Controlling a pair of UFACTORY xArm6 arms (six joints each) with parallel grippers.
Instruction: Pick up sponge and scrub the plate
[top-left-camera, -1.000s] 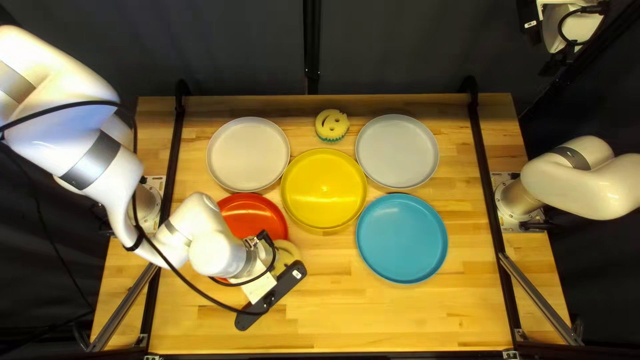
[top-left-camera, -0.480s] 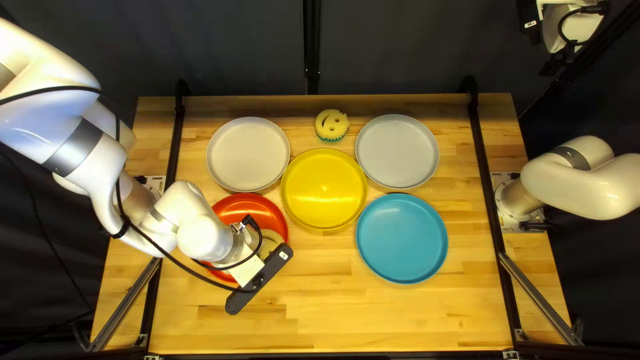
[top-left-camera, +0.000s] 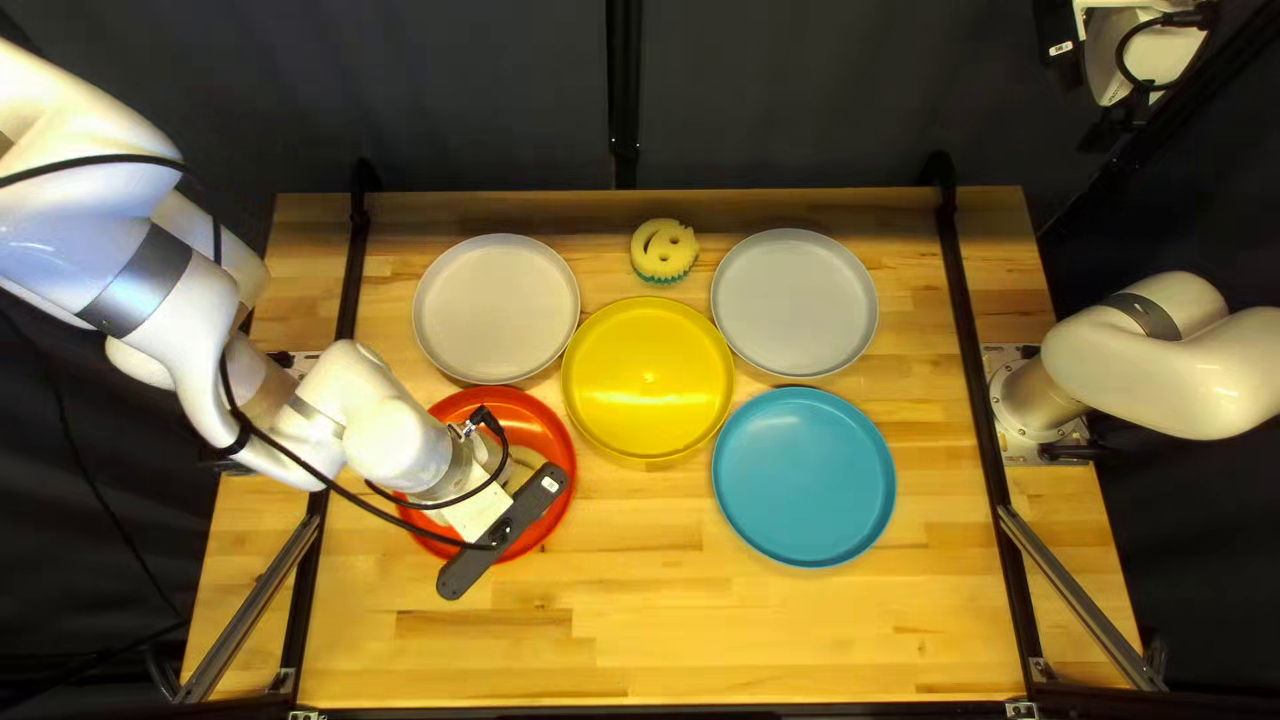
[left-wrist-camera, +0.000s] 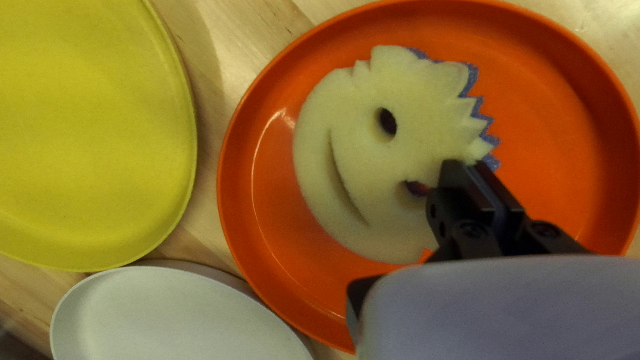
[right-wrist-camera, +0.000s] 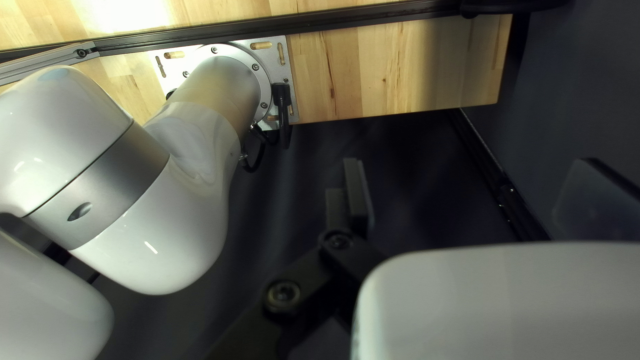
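Left gripper first: its two black fingers are drawn together and clamped on the sponge, biting its jagged rim right beside one eye hole. The sponge spreads out ahead of the fingers, and every part of it that shows lies inside the rim of the orange plate.

Now the hard bits. The fingers cover most of that nearer eye hole, so only a reddish sliver of it peeks out. The gripper's own body cuts off the closest edge of the sponge and of the plate. Is the sponge pressed onto the plate's floor or held just above it? You cannot tell from here. From the top left view the wrist and its camera bar sit over the sponge, so hardly any of it is seen there.

It lies face up: pale yellow on top, with a blue layer showing only along the spiky crown. The disc is close to round, with no clear long side. The face gives it a direction, though. The crown sits at the gripper's side and the curved smile at the opposite side, towards the yellow plate, so crown to chin runs from the fingers across to that plate.

Further out, a white plate sits close beside the orange one. On the wooden table a second sponge lies between the two far plates. The right gripper hangs off the table's edge with its fingers spread wide and nothing between them.
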